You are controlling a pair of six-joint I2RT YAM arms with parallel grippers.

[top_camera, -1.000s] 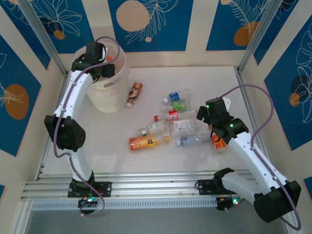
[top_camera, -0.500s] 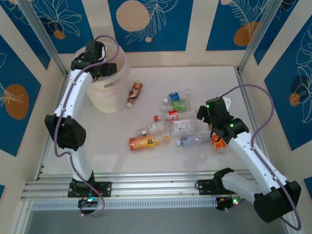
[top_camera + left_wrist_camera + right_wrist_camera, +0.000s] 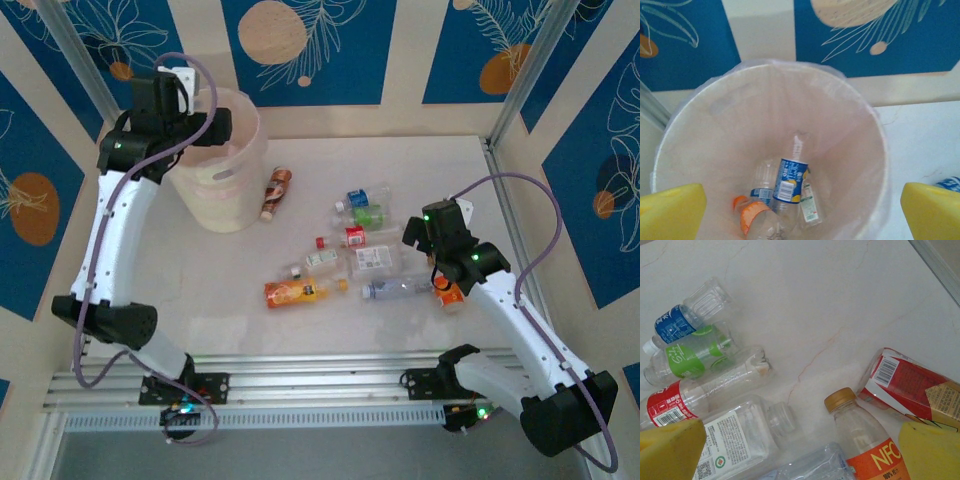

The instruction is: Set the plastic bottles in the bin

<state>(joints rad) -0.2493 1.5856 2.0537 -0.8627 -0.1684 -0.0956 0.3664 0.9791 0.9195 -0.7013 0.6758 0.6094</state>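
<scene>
The left pincer (image 3: 802, 210) is wide apart over the bin (image 3: 215, 190) in the far left corner of the tabletop (image 3: 230, 270). The right pincer (image 3: 800, 450) is wide apart above bottles (image 3: 375, 258) lying mid-tabletop, with bare room around.

"NFC" and "100%" can be read on the orange label of the gold-capped bottle (image 3: 865, 440), and nothing else is legible.

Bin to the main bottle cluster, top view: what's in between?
Top view: one brown bottle lies close beside the bin; the table from there to the cluster is bare.
</scene>
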